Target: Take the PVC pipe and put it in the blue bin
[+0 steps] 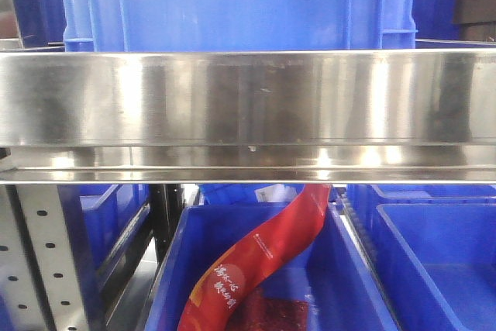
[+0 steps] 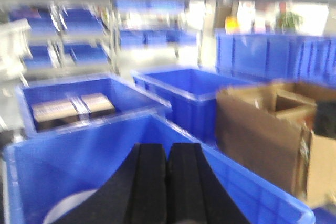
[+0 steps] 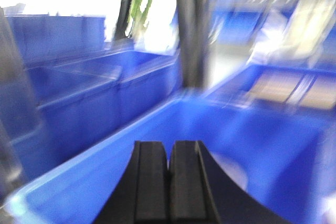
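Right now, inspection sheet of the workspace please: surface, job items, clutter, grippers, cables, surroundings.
Surface: steel shelf rail across the front view, blue bins above and below.
Job's things: PVC pipe not identifiable; pale curved shape in blue bin below left gripper, too blurred to name.
Clutter: red packet in lower bin; cardboard box.
Grippers: left gripper shut, empty; right gripper shut, empty.
Cables: nothing seen.
Surroundings: racks of blue bins; wrist views motion-blurred.

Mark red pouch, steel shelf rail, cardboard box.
red pouch [image 1: 267,257], exterior front view, middle of its curved body
steel shelf rail [image 1: 248,102], exterior front view, centre of front face
cardboard box [image 2: 257,135], left wrist view, near side wall
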You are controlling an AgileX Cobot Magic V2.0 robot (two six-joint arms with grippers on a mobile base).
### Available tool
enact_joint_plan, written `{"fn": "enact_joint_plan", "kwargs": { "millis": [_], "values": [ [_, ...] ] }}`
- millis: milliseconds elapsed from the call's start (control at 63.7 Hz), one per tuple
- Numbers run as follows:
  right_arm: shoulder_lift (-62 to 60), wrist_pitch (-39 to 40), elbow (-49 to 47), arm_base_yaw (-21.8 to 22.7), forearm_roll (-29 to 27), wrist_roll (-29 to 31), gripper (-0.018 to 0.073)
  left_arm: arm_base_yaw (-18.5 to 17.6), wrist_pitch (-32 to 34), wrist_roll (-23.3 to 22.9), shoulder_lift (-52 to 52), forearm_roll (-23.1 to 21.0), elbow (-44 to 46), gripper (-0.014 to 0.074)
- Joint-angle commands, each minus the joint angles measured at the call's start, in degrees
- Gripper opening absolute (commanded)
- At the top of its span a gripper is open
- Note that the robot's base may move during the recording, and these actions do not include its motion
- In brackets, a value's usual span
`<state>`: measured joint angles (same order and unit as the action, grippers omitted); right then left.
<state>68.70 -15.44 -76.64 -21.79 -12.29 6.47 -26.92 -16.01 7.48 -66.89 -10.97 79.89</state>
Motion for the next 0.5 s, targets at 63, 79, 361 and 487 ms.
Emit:
{"fn": "enact_joint_plan", "kwargs": {
  "millis": [63, 79, 361, 487],
  "values": [
    [-5.01, 6.06, 10.80, 0.08, 1.56, 0.50, -0.0168, -0.34, 7.96, -0.14, 7.28, -2.14, -13.68, -0.0111],
    [-5.62, 6.06, 11.75, 0.08, 1.56, 0.50, -0.0168, -0.34, 8.59, -0.14, 8.02, -2.40, -14.91, -0.0111],
    [-20.34, 8.55, 26.09, 0.08, 1.46, 0.50, -0.0168, -0.07, 13.93, -0.14, 20.81, -2.85, -30.80, -0.0111],
    [-23.93, 5.95, 26.68, 0.08, 1.46, 0.50, -0.0168, -0.07, 13.56, -0.14, 22.90, -2.85, -31.22, -0.0111]
  ]
}}
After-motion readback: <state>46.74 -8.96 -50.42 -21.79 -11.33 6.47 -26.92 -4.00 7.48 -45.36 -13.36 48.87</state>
